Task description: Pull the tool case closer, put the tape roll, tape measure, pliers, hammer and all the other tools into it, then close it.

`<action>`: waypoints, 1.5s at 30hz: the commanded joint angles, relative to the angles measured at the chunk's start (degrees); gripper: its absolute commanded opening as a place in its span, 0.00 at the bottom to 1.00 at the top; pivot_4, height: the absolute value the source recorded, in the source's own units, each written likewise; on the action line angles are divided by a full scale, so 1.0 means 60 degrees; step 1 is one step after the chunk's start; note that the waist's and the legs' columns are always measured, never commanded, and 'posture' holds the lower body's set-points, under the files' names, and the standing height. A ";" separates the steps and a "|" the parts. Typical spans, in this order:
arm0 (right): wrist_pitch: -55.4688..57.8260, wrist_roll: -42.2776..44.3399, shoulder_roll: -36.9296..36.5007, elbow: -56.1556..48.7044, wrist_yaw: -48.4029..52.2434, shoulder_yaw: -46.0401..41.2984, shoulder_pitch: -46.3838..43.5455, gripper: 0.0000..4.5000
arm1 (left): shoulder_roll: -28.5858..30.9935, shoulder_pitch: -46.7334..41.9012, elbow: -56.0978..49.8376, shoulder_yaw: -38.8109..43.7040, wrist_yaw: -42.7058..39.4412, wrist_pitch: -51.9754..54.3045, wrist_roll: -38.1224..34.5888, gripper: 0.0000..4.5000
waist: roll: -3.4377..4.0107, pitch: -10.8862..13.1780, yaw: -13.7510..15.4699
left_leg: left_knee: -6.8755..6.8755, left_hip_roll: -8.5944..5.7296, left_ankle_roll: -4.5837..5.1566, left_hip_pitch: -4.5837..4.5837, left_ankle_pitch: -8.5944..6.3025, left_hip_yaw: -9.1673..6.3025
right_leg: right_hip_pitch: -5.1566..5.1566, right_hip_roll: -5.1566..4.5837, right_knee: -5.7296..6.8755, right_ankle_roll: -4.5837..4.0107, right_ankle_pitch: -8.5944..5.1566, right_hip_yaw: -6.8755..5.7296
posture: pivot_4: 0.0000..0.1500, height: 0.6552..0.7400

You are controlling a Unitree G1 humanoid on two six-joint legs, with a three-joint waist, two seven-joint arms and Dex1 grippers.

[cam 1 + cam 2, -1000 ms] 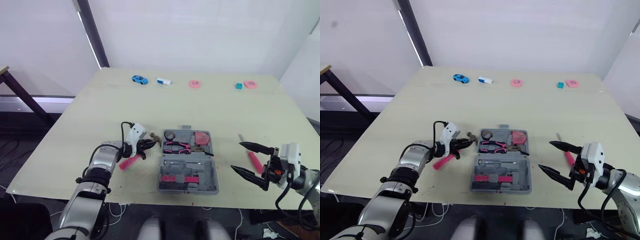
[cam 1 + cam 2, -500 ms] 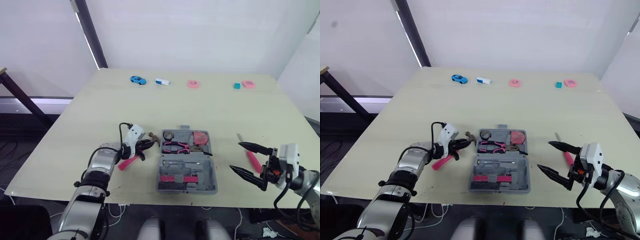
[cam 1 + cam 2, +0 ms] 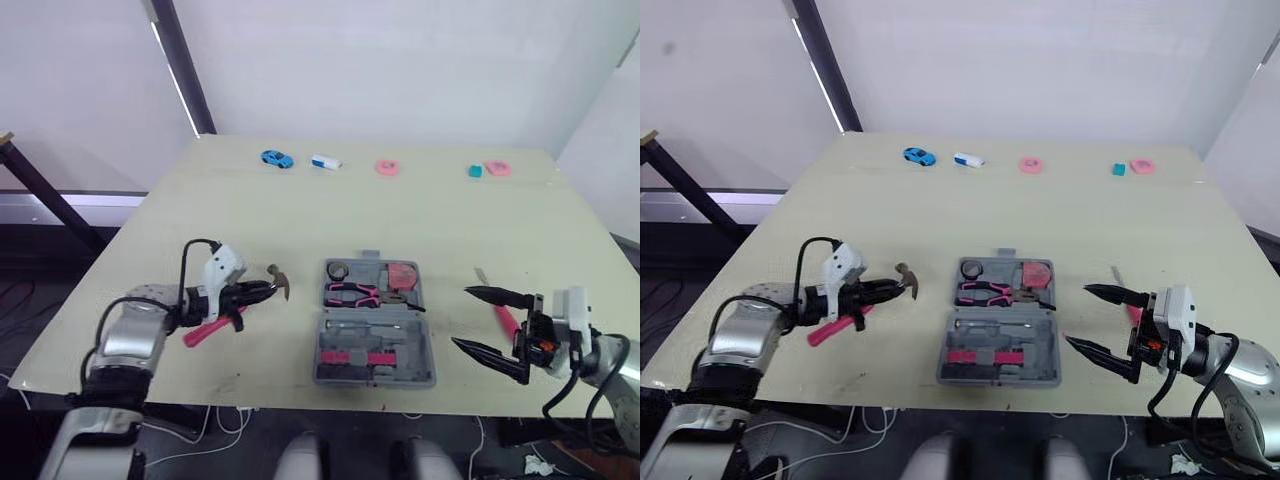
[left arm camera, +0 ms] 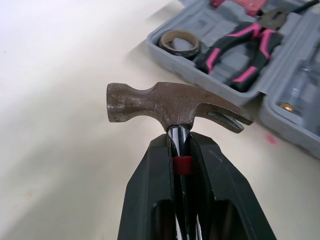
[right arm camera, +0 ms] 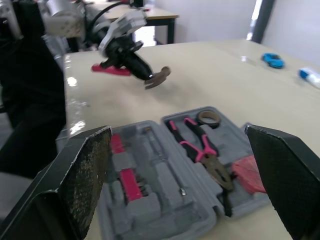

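Observation:
The grey tool case [image 3: 375, 352] lies open near the table's front edge. Its far half holds the tape roll [image 3: 338, 270], the pink-handled pliers [image 3: 352, 293] and a pink tape measure [image 3: 404, 274]. My left gripper [image 3: 262, 289] is shut on the neck of the hammer [image 4: 170, 105], left of the case, with the pink handle [image 3: 204, 331] trailing toward my arm. Right of the case, my right gripper [image 3: 461, 318] stands wide open with nothing in it. A pink screwdriver [image 3: 506, 319] lies on the table just behind it.
Along the table's far edge lie a blue toy car [image 3: 277, 159], a white and blue piece [image 3: 325, 162], two pink pieces [image 3: 387, 167] [image 3: 497, 168] and a small teal block [image 3: 474, 171]. A dark side table [image 3: 20, 165] stands off to the left.
My left gripper has carried the hammer to the left, away from the case. My right gripper has shifted slightly left toward the case, still open.

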 commanded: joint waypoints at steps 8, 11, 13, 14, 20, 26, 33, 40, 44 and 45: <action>-0.0274 0.0068 -0.0160 0.0266 0.0528 -0.0040 -0.0240 1.00 | 0.0338 -0.1042 -0.3058 -0.0821 -0.1292 0.1861 -0.1197 0.00 | -0.0010 0.0006 0.0024 | -0.0003 -0.0001 0.0000 -0.0001 0.0000 0.0000 | 0.0001 0.0004 -0.0001 0.0002 -0.0001 0.0000 | 1.00 0.99; -0.0435 0.0014 -0.0121 0.0329 0.0543 -0.0083 -0.0096 1.00 | 0.0110 -0.1678 -0.3263 -0.1409 -0.1402 0.2114 -0.1138 0.00 | -0.0011 0.0007 0.0012 | -0.0001 -0.0005 0.0000 0.0000 0.0000 0.0001 | 0.0003 0.0005 -0.0003 0.0011 -0.0006 0.0002 | 1.00 0.99; -0.0524 -0.0027 -0.0085 0.0360 0.0503 -0.0126 -0.0002 1.00 | -0.0184 -0.2208 -0.3159 -0.1899 -0.1238 0.2339 -0.0915 0.00 | -0.0011 0.0007 0.0001 | -0.0002 -0.0006 0.0000 0.0000 0.0000 0.0000 | 0.0004 0.0008 -0.0003 0.0020 -0.0011 0.0003 | 1.00 0.99; -0.0555 -0.0036 -0.0082 0.0370 0.0489 -0.0137 0.0027 1.00 | -0.0271 -0.2360 -0.3105 -0.2035 -0.1151 0.2439 -0.0842 0.00 | -0.0012 0.0007 -0.0007 | -0.0002 -0.0007 0.0000 0.0000 0.0000 -0.0002 | 0.0005 0.0011 -0.0003 0.0020 -0.0010 0.0004 | 1.00 0.99; -0.0785 -0.0066 -0.0116 0.0317 0.0342 -0.0389 0.0436 1.00 | -0.0928 -0.3190 -0.3040 -0.3272 -0.1007 0.2846 -0.0300 0.00 | -0.0010 0.0009 -0.0033 | -0.0003 -0.0004 0.0000 0.0003 0.0000 -0.0012 | 0.0003 0.0029 0.0003 0.0023 -0.0010 0.0010 | 1.00 0.99; -0.1061 -0.0167 -0.0031 0.0306 0.0020 -0.0679 0.0809 1.00 | -0.1862 -0.4041 -0.2755 -0.4970 -0.1030 0.3487 0.0457 0.00 | -0.0011 0.0009 -0.0006 | 0.0002 -0.0012 0.0001 0.0000 0.0001 -0.0012 | 0.0006 0.0035 0.0002 0.0034 -0.0018 0.0031 | 1.00 0.99; -0.1353 -0.0190 0.0010 0.0440 0.0027 -0.0813 0.1205 1.00 | -0.2937 -0.4819 -0.2012 -0.6290 -0.0992 0.4015 0.1164 0.00 | -0.0010 0.0009 -0.0014 | 0.0004 -0.0015 0.0001 0.0000 0.0001 -0.0011 | 0.0005 0.0055 0.0004 0.0039 -0.0021 0.0068 | 1.00 0.99; -0.1485 -0.0206 -0.0157 0.0817 0.0255 -0.0876 0.1234 1.00 | -0.3809 -0.5002 -0.1099 -0.7133 -0.0876 0.3873 0.1798 0.00 | -0.0010 0.0009 -0.0021 | 0.0004 -0.0015 0.0002 0.0005 0.0001 -0.0008 | 0.0003 0.0060 0.0010 0.0041 -0.0024 0.0082 | 1.00 0.99; -0.1656 -0.0320 -0.0499 0.1407 0.0600 -0.1110 0.1173 1.00 | -0.4471 -0.5393 -0.0378 -0.7361 -0.0737 0.4187 0.2090 0.00 | -0.0010 0.0010 -0.0004 | 0.0009 -0.0020 0.0002 -0.0002 0.0001 -0.0008 | 0.0004 0.0061 0.0007 0.0042 -0.0024 0.0092 | 1.00 0.99; -0.1705 -0.0352 -0.0582 0.1541 0.0669 -0.1155 0.1159 1.00 | -0.4574 -0.5460 -0.0232 -0.7374 -0.0766 0.4242 0.2111 0.00 | -0.0009 0.0010 0.0007 | 0.0013 -0.0026 0.0002 -0.0004 0.0001 -0.0012 | 0.0005 0.0062 0.0007 0.0045 -0.0026 0.0096 | 1.00 0.99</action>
